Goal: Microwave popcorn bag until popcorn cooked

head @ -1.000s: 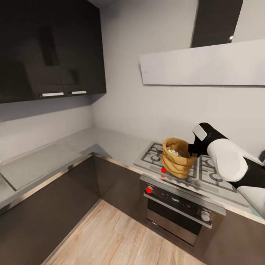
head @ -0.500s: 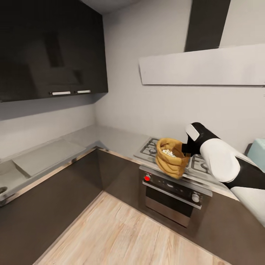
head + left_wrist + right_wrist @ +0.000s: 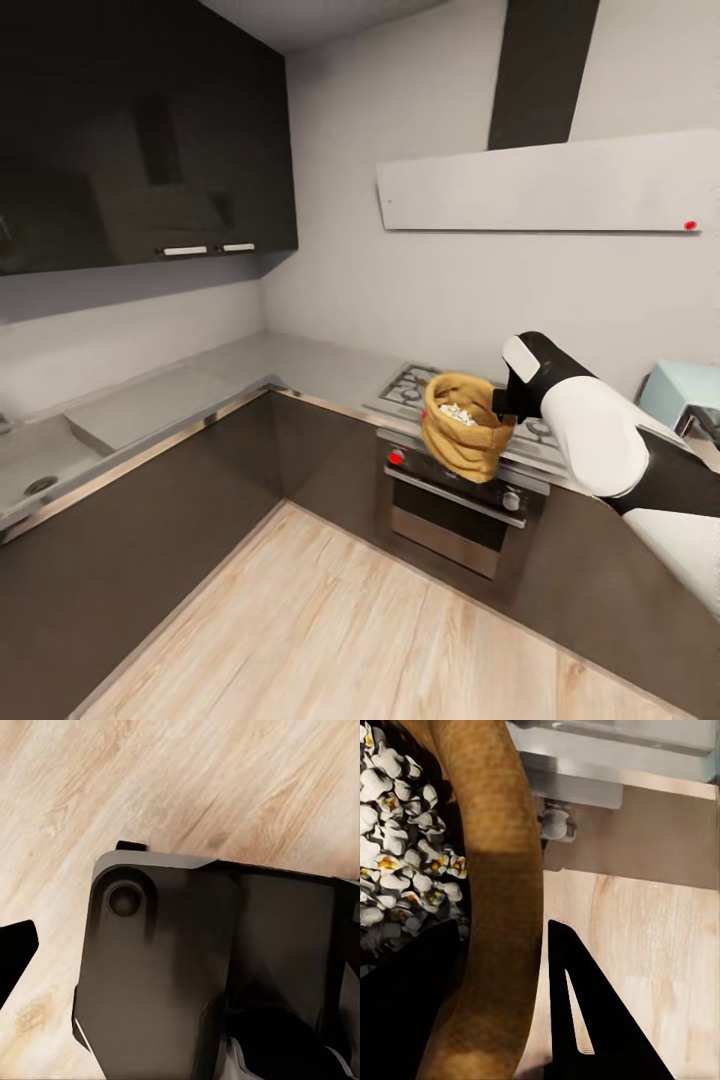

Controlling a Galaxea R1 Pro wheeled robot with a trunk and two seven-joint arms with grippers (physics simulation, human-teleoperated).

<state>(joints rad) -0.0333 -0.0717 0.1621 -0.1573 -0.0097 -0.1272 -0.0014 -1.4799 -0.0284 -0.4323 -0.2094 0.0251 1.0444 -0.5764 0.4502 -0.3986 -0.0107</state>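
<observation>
The tan crumpled popcorn bag hangs in the air in front of the steel oven, and my right gripper is shut on its rolled rim. Whitish popcorn shows inside its open top. In the right wrist view the bag's rim runs between the gripper's two black fingers, one inside and one outside, with popcorn heaped in the sack. A corner of the pale-blue microwave shows at the far right on the countertop. The left wrist view has one black fingertip over wood floor.
A steel-fronted oven with a gas hob stands right behind the bag. Glossy black wall cabinets hang at the left over an L-shaped worktop with a sink. Light wood floor lies open below. A dark part of my own body sits under the left wrist.
The whole picture has shifted: the camera has drawn back from the hob and more floor shows. The microwave has come into view at the right. The bag stays in my right gripper.
</observation>
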